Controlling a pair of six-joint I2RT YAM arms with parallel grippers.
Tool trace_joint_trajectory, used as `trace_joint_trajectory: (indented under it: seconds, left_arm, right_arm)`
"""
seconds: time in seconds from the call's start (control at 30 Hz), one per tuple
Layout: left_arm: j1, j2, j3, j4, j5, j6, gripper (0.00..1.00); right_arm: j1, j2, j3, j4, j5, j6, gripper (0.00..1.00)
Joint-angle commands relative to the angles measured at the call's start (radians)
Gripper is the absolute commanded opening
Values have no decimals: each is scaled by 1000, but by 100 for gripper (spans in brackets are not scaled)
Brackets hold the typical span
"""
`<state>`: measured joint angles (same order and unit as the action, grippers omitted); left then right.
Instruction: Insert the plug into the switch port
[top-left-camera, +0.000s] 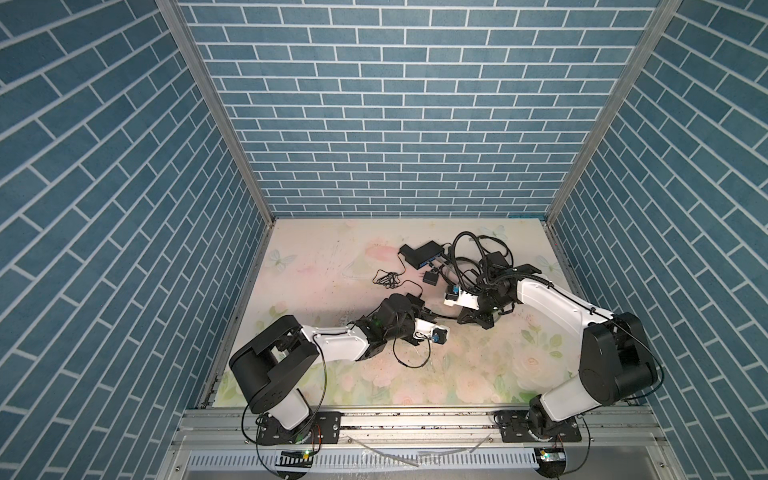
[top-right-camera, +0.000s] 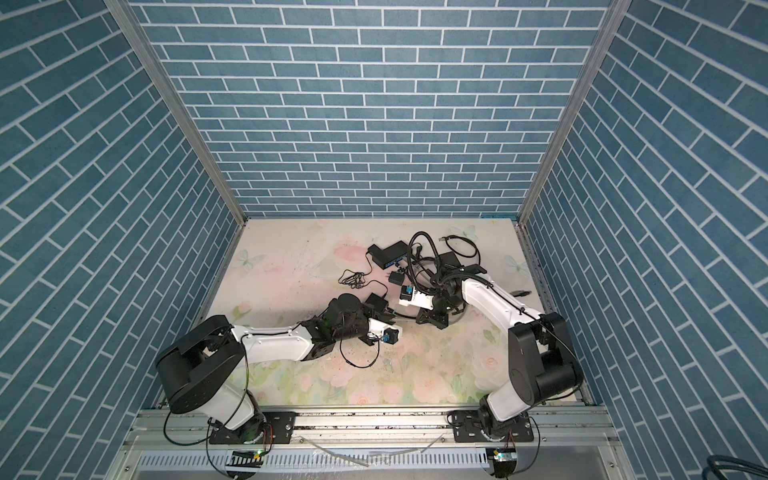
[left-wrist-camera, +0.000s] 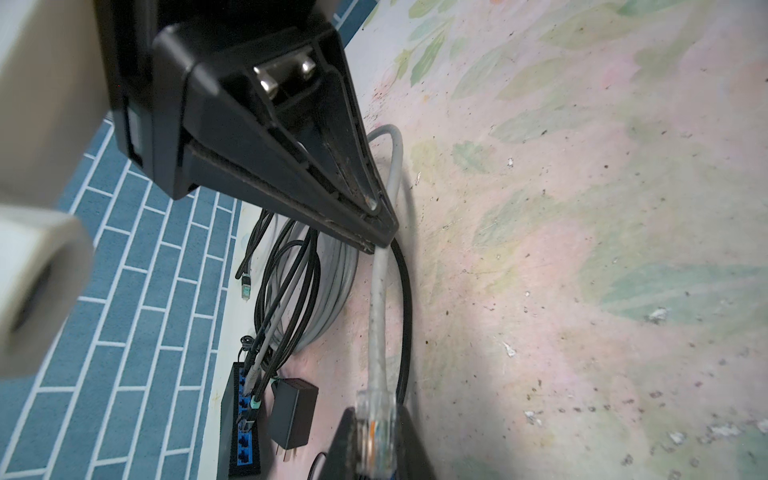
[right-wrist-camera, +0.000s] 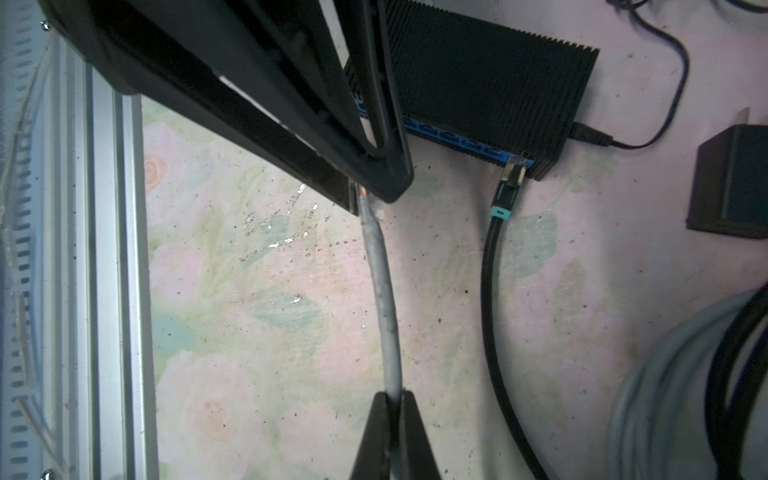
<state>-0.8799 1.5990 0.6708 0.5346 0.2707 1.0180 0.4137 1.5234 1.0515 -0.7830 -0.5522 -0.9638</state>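
The plug (left-wrist-camera: 376, 409) is a clear connector on the end of a grey cable (left-wrist-camera: 380, 316). My left gripper (left-wrist-camera: 376, 432) is shut on it, the plug sitting between the two black fingers. My right gripper (right-wrist-camera: 392, 401) is shut on the same grey cable (right-wrist-camera: 384, 291) a short way behind the plug. In both top views the two grippers meet tip to tip at mid-table: left gripper (top-left-camera: 430, 313), right gripper (top-left-camera: 461, 320). The black switch (top-left-camera: 424, 253) (right-wrist-camera: 478, 79) lies farther back, and its blue port row (left-wrist-camera: 245, 432) faces the grippers. The plug is apart from the switch.
A black cable with a teal collar (right-wrist-camera: 500, 214) is plugged into the end port of a second black switch, close by my left gripper. A black power adapter (left-wrist-camera: 293, 411) (top-left-camera: 431, 277) lies in front of the farther switch. Coiled grey and black cables (left-wrist-camera: 328, 282) (top-left-camera: 478, 253) sit to its right. A thin black wire (top-left-camera: 388, 280) lies to the left.
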Motion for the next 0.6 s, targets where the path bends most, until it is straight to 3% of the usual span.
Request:
trace_joint_trajectory:
  seconds: [0.0,0.27,0.57]
  left_arm:
    - [1,16,24,-12,45,-72,14]
    - [44,23,44,-19,177,-267,14]
    - [57,44,97,-89,275,-358,15]
  right_arm:
    - [-1,-85,-80,155,-20,16,15]
    - [5,-286,-366,602,-86,10,29]
    - [58,-323,-443,749,-96,2,32]
